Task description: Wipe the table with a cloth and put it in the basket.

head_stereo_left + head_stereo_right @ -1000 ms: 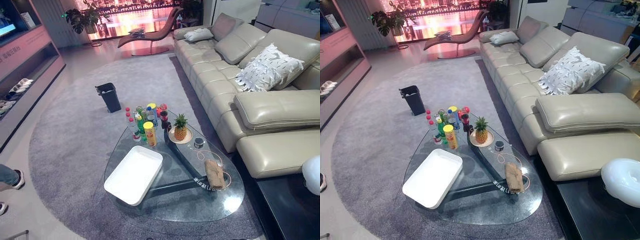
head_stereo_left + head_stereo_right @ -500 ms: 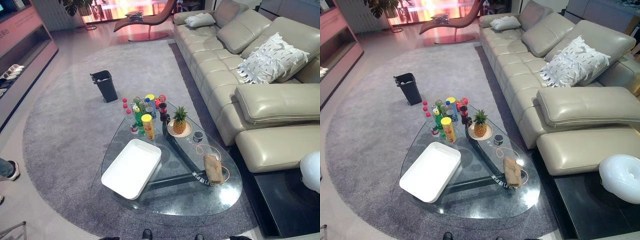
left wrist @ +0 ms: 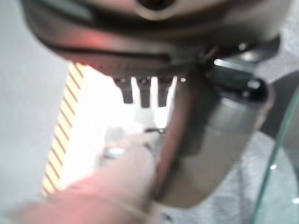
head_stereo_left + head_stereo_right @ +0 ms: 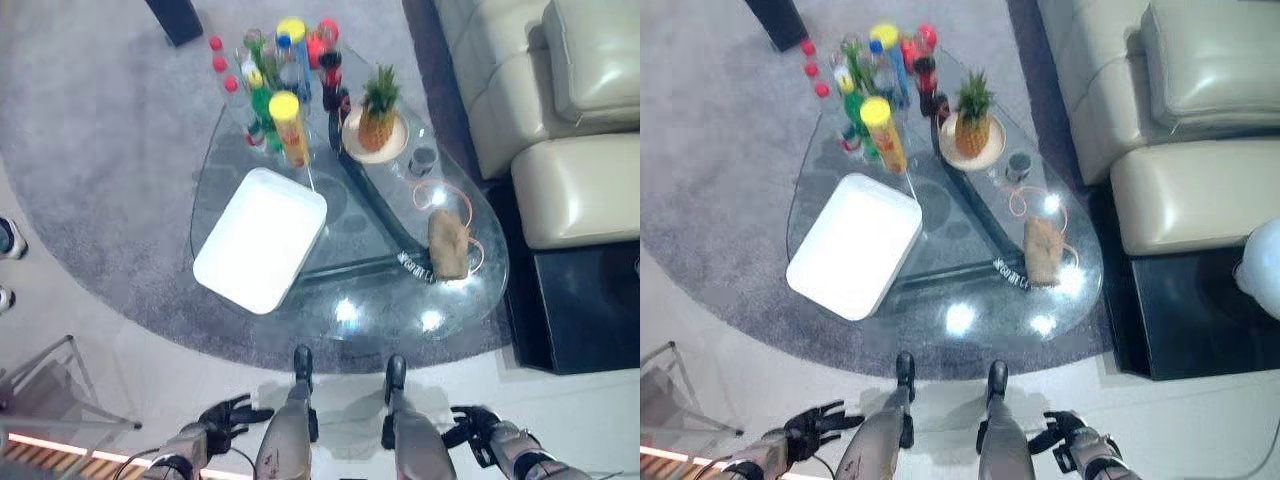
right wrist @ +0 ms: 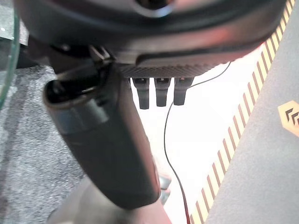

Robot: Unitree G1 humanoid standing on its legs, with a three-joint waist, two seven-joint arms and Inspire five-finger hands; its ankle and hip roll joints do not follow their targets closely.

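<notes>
White lettering sits on the dark table frame [image 4: 412,262] beside the cloth [image 4: 448,243], probably a logo, too small to read.

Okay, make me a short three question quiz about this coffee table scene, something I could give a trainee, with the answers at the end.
1. True or false: the brown cloth is already in the white basket.
2. Multiple choice: the pineapple stands on A) a small plate, B) the carpet, C) the sofa.
3. Fill in: the left hand and right hand hang low by the robot's sides, both holding ____.

Key:
1. False: the cloth lies on the glass table, on the side nearest the sofa, apart from the basket.
2. A
3. nothing
</notes>
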